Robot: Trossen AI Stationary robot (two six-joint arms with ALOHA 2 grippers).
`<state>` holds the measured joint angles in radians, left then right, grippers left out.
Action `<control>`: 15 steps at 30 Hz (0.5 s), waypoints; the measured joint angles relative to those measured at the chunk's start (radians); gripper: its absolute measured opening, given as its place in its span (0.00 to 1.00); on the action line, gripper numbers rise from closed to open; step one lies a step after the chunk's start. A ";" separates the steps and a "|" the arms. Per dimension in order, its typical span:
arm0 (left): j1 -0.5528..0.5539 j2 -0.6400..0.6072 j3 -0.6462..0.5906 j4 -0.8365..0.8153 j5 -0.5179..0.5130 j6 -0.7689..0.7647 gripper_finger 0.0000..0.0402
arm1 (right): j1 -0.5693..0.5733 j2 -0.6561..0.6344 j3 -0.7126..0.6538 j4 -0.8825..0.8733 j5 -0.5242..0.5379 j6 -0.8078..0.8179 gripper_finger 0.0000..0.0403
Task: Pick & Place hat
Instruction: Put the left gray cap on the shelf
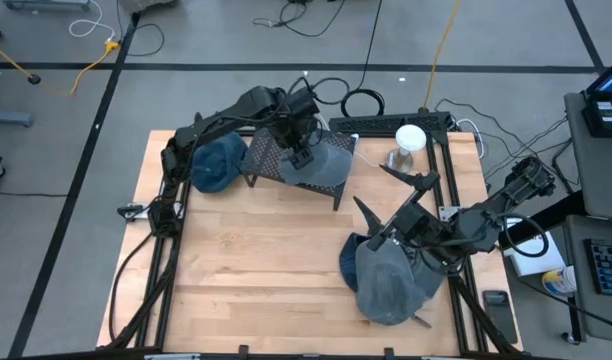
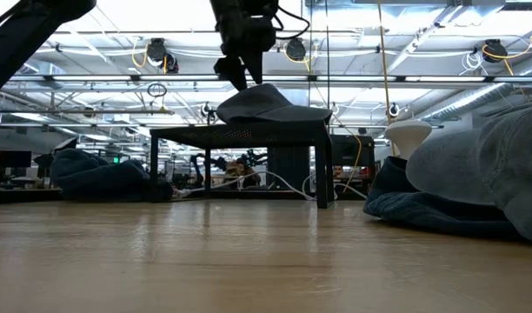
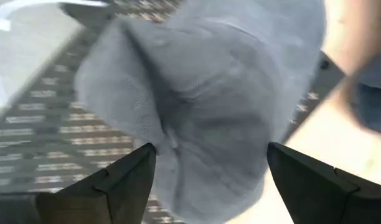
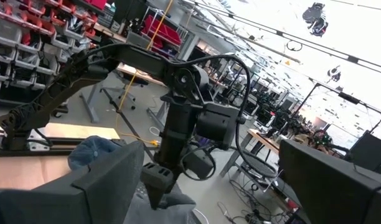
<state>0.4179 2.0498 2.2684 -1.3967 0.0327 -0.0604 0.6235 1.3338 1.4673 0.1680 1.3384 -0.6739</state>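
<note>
Hat, grey (image 1: 321, 162), lies on top of the small black mesh stand (image 1: 261, 160) at the far side of the counter (image 1: 256, 270). Low view shows it resting flat on the stand's top, brim toward the right, nothing pinching it.

Left gripper (image 1: 300, 155) sits directly above the hat. Left wrist view: both fingers (image 3: 119, 183) are spread wide, one on either side of the crown, with grey cloth visible between them and no fold caught. Low view agrees: the fingertips are at the crown or just clear of it; I cannot tell whether they touch.

Right gripper (image 1: 388, 232) waits at the near right of the counter, fingers spread wide and holding nothing, poised over a second grey hat (image 1: 391, 285) lying there. A dark blue hat (image 1: 214, 165) sits just left of the stand. A white lamp-like object (image 1: 410, 140) stands near the far edge.

Step in hand, by my reading: release. The hat looks placed and the left gripper has let go.

Next move calls for a straight lift of the left arm away from the stand, so that neither finger drags the crown or pulls the hat off the edge; the brim overhangs the stand's right side, so a sideways exit is the risk.
</note>
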 joint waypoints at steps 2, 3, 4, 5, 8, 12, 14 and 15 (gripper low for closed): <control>0.002 -0.006 0.000 0.030 -0.095 0.008 0.76 | 0.000 0.000 0.000 -0.007 -0.001 0.001 0.91; 0.003 -0.012 0.000 0.038 -0.144 0.010 0.75 | 0.000 0.000 0.000 -0.015 -0.002 0.004 0.91; 0.007 -0.021 0.000 0.036 -0.189 0.008 0.75 | 0.000 0.000 0.000 -0.023 -0.003 0.007 0.91; 0.010 -0.025 0.000 0.035 -0.226 0.000 0.75 | 0.000 0.000 0.000 -0.029 -0.003 0.009 0.91; 0.011 -0.059 0.000 0.019 -0.241 -0.054 0.74 | 0.000 0.000 -0.006 -0.030 -0.003 0.011 0.91; 0.005 -0.090 0.000 -0.031 -0.109 -0.144 0.74 | 0.000 0.000 -0.026 -0.032 -0.004 0.038 0.91; -0.007 -0.090 0.000 -0.048 -0.042 -0.162 0.74 | 0.000 0.000 -0.038 -0.029 -0.004 0.051 0.91; -0.015 -0.089 0.000 -0.053 -0.015 -0.161 0.74 | 0.000 0.000 -0.044 -0.030 -0.004 0.053 0.91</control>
<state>0.4031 1.9604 2.2688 -1.4493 0.0177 -0.2218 0.6235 1.3338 1.4231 0.1383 1.3346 -0.6209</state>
